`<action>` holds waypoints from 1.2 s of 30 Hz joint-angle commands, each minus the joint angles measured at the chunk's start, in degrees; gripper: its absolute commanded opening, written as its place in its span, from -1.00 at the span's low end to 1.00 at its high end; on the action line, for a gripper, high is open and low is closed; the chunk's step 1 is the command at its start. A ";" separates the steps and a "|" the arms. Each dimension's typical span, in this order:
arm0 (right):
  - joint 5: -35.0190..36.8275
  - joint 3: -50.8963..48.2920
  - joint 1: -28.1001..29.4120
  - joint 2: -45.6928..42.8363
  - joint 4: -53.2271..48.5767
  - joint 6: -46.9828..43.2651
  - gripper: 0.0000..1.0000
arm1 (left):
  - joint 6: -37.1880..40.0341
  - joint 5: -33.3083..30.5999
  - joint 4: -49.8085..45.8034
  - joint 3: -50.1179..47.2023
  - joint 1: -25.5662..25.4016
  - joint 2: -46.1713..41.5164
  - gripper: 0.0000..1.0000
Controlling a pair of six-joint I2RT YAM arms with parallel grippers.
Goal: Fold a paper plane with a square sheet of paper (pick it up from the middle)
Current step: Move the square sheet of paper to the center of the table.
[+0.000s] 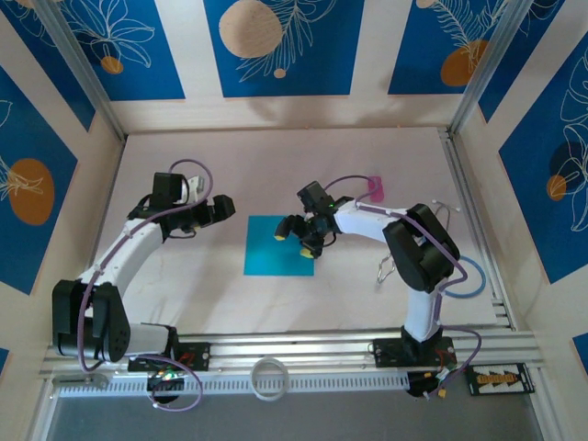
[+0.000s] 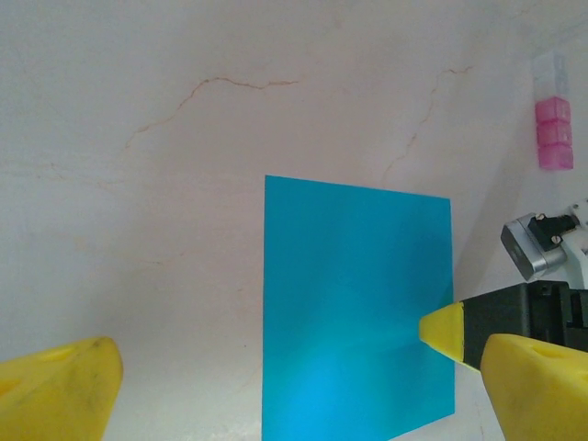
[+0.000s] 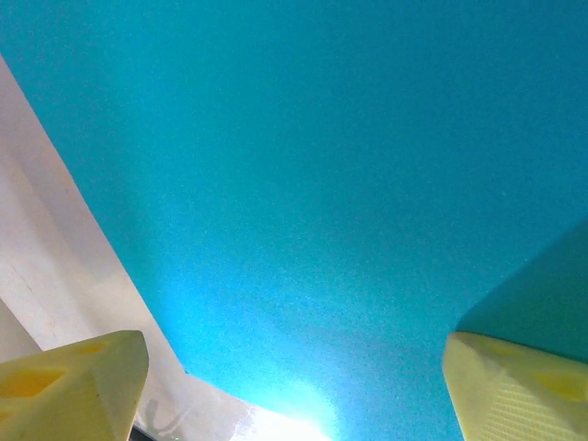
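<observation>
two arms are bolted at the near edge of the pale table, which is enclosed by walls fitted with dark blue leaf-patterned panels.

at the left, the left gripper is held above bare table, near the left edge of the square sheet of paper and apart from it. its yellow fingers are spread wide and nothing is held between them. in the left wrist view the sheet is seen ahead of the tips, in the gap between them.

the square sheet of paper is laid flat on the table near its centre, between the two grippers. it is cyan-blue and unfolded, and no crease is visible in it. nearer than the sheet, a white ring is seen on the rail between the two arm bases.

over the right part of the sheet, the right gripper is pointed downward. its jaws are apart: in the right wrist view one yellow finger is seen by the sheet's edge and the other over the paper itself. nothing is clamped between them. whether the tips are touching the paper cannot be told.

further right, toward the far side of the table, a small pink object is located, well apart from the sheet.
</observation>
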 commanded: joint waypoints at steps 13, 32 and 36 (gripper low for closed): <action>-2.03 8.64 -1.20 6.81 -6.46 -9.27 0.61 | 1.70 -1.47 -3.18 2.92 -1.16 -3.00 1.00; 5.39 5.02 1.52 1.90 -2.49 4.85 0.62 | 4.68 -14.55 -11.11 6.81 -1.13 -3.14 1.00; 8.08 4.29 1.28 -3.47 -2.77 1.10 0.69 | 4.50 -20.27 -15.85 9.75 -1.15 -2.54 1.00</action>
